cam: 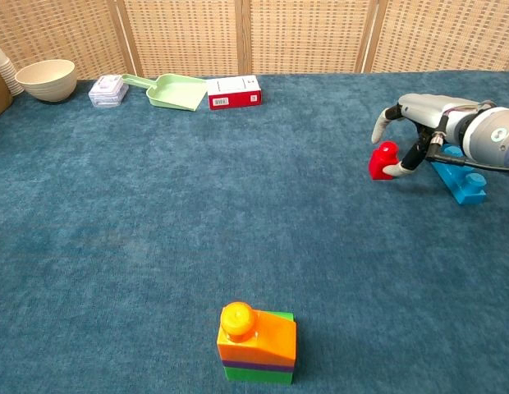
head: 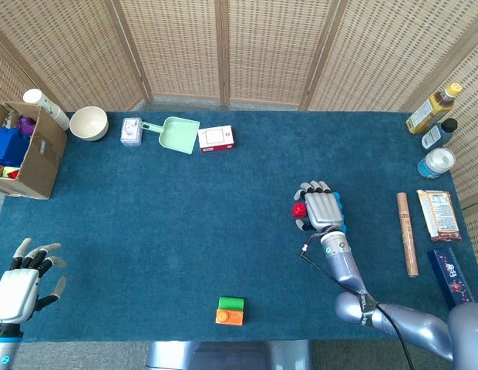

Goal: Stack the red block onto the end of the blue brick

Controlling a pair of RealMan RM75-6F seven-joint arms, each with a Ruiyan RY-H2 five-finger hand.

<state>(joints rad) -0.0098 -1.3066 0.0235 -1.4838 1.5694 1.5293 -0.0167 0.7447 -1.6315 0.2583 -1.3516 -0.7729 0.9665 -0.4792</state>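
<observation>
Blue carpeted tabletop (head: 185,223) seen from the head and chest cameras. Right hand (head: 322,210) (cam: 419,123): silver, lowered at the right of the tabletop, fingers curled around one small red plastic block (head: 299,209) (cam: 383,160); the chest view shows a fingertip at the block's near right side and another arched above it without touching, and the block appears upright, so the hand is not clamped on it. One blue studded plastic brick (head: 338,212) (cam: 460,176) lies just right of the red block, mostly covered by the hand in the head view; in the chest view its near end projects beyond the wrist. Left hand (head: 23,281): at the near left corner, well apart from both blocks, fingers spread and holding nothing.

Other items, one of each unless stated: near centre, a stack of orange and green toy blocks (head: 230,310) (cam: 257,342); along the far edge, a cream bowl (head: 89,122) (cam: 47,79), a clear plastic box (head: 132,130) (cam: 107,89), a pale green dustpan (head: 175,133) (cam: 171,89) and a red and white carton (head: 216,139) (cam: 233,91); far left, an open cardboard box (head: 31,154); far right, three bottles (head: 435,131); right edge, a brown tube (head: 407,233), a snack packet (head: 439,214) and a dark blue carton (head: 453,277)
</observation>
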